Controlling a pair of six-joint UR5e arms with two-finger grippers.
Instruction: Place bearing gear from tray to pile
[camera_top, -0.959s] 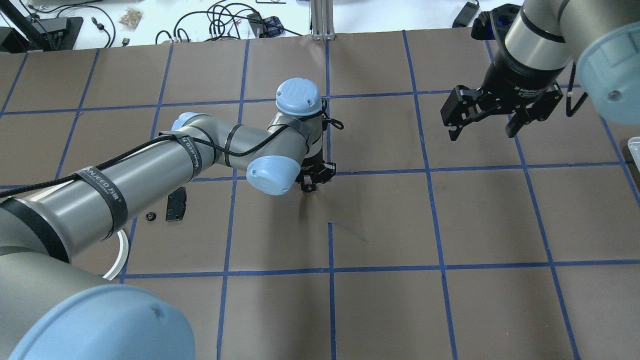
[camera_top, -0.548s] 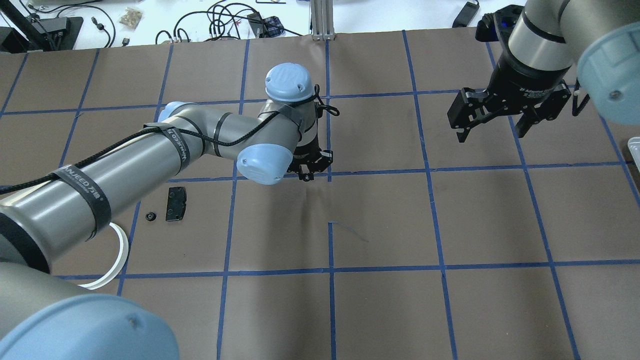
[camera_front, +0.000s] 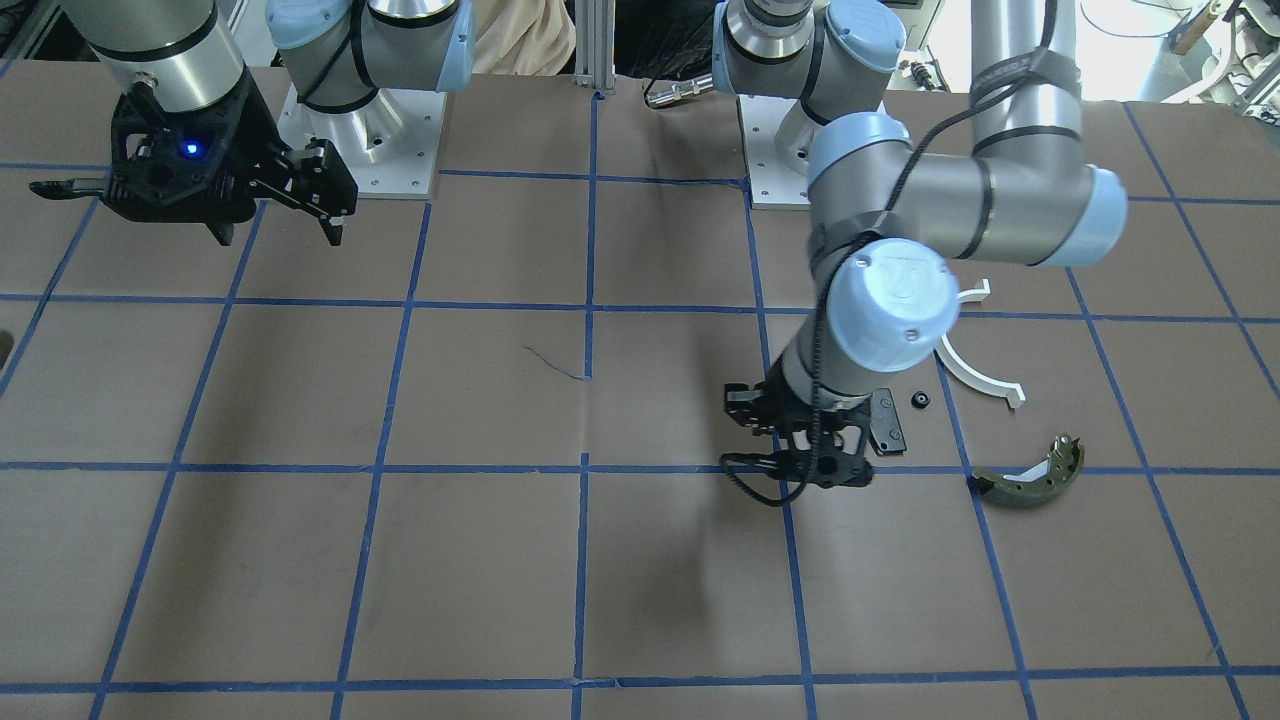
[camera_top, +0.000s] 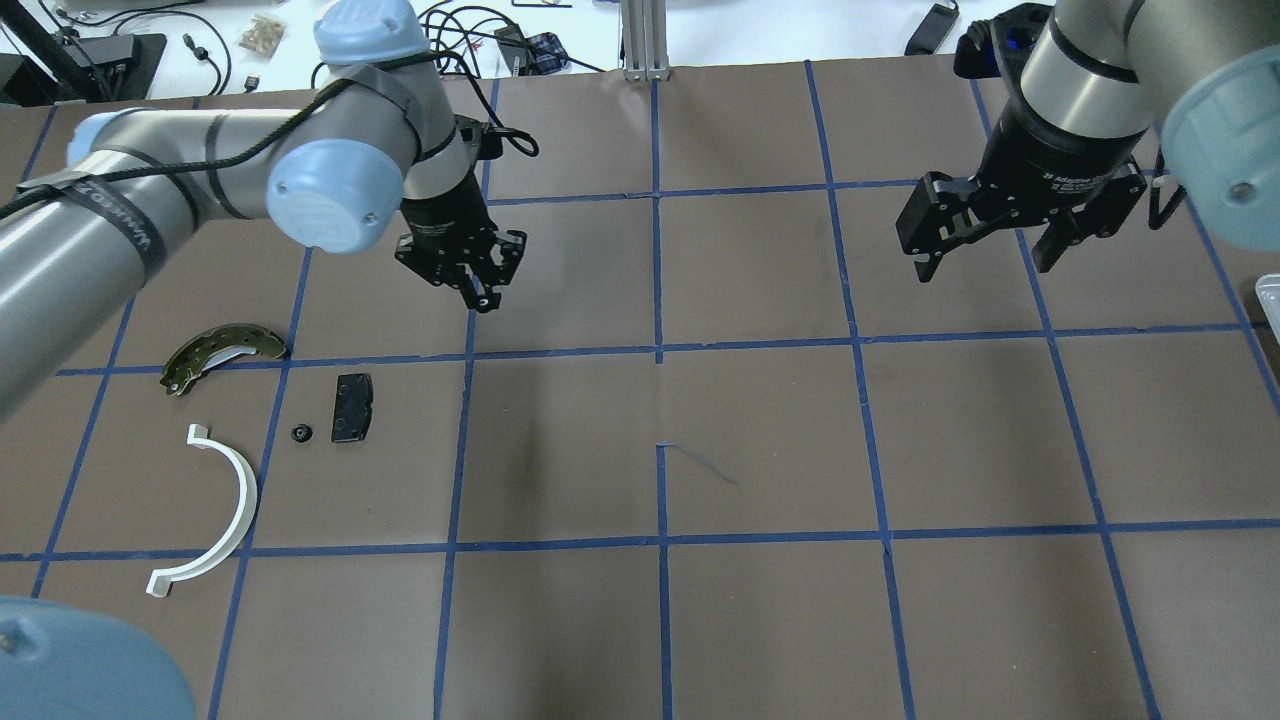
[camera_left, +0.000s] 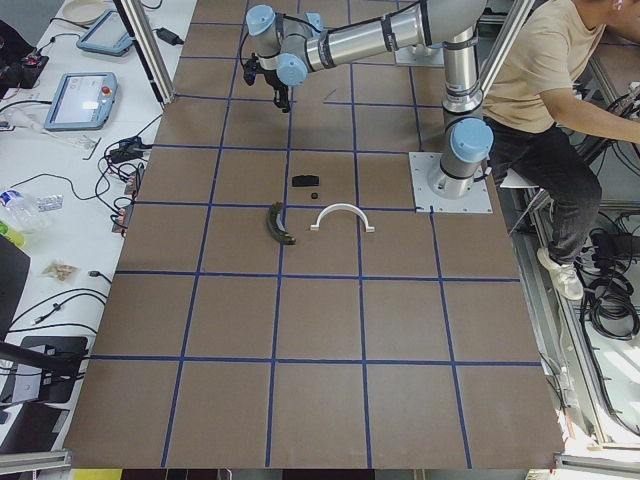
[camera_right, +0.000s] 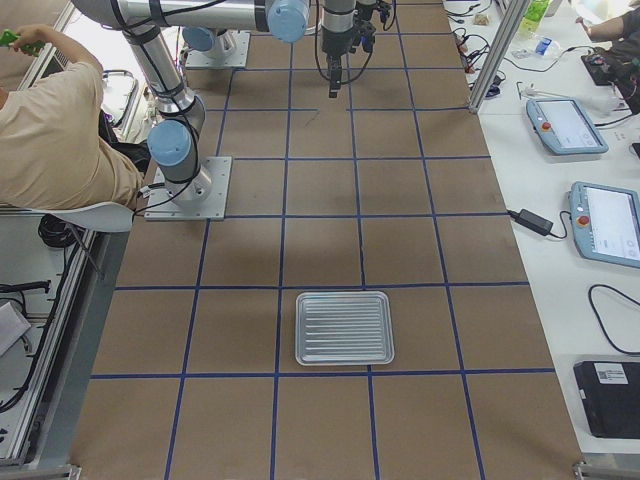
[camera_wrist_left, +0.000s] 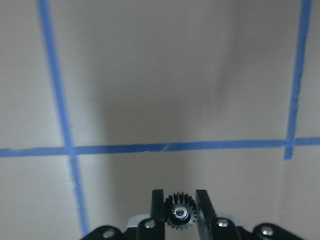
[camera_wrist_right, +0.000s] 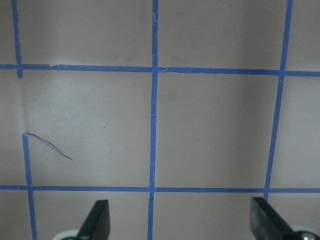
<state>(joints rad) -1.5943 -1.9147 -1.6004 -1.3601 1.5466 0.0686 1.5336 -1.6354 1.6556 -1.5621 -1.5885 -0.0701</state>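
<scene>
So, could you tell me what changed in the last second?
The left gripper, shut on the small black toothed gear, swung to the robot's left, uncovering the olive-green curved brake shoe. The open right gripper, white plastic half-ring and black rectangular brake pad hardly moved.

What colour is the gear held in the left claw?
Black teeth, silvery hub. The gear shows best in the left wrist view.

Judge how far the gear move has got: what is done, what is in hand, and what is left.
Done: the small black gear is off the table. In hand: the left gripper clamps it in the air, short of the loose parts. Left: carry it to the brake shoe, brake pad and white half-ring, then release. The right gripper hangs open, idle.
</scene>
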